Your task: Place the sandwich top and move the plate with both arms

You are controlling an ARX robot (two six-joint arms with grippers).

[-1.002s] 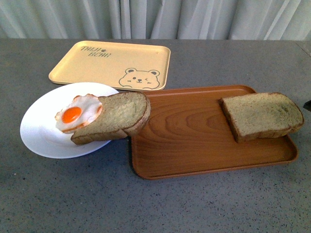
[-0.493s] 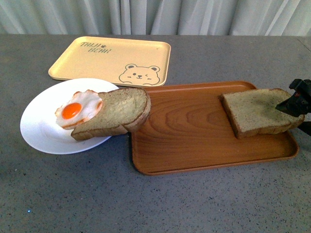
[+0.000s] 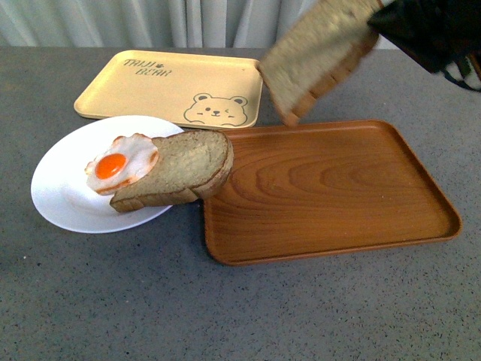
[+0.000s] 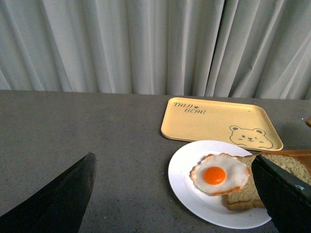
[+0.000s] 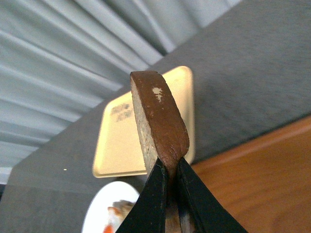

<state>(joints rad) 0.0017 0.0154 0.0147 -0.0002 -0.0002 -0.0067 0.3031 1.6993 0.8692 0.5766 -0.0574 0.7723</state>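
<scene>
The left gripper (image 4: 173,159) has its fingers spread wide with nothing between them. It hangs short of the white plate (image 3: 56,203), which sits at the left of the table. On the plate lies the longer bread slice (image 3: 188,169) with the fried egg (image 3: 120,167) on its left end. Its long axis runs left to right, and its right end pokes past the plate rim toward the wood-grain tray (image 3: 331,188). Behind the plate is the yellow bear-print tray (image 3: 150,94).

Further right, the sandwich top (image 3: 319,56) is in the air over the wooden tray's far edge, tilted with its free end dipping to the left. The right gripper (image 5: 171,170) pinches it by the crust, fingers pressed tight against the slice. The egg slice lies leftward of and below the held bread, so the placing looks to fall to the right arm, and the top will likely need levelling first.
</scene>
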